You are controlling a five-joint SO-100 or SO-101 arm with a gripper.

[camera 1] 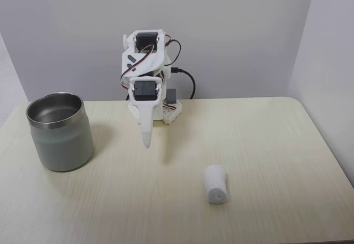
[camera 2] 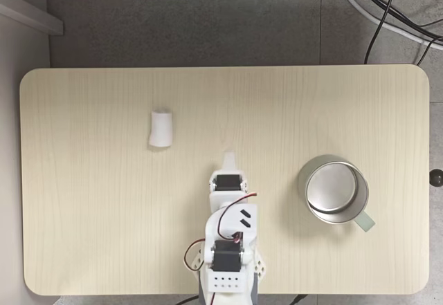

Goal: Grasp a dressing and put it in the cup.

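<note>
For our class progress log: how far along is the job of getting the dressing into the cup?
Nothing looks done yet. The dressing lies on the table, apart from the empty cup. The gripper hangs near the arm's base, holding nothing. Reaching, grasping, carrying and dropping all remain.

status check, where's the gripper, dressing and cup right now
Gripper folded near base, fingers together, holding nothing. Dressing lying on table, untouched. Cup upright, empty. Nothing in the way.

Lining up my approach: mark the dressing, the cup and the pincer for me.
dressing (camera 2: 161, 128): top-down fixed view, middle of the roll's side.
cup (camera 1: 62, 144): front fixed view, matte outer wall.
pincer (camera 1: 146, 140): front fixed view, its downward-pointing tips, above the table.
</note>
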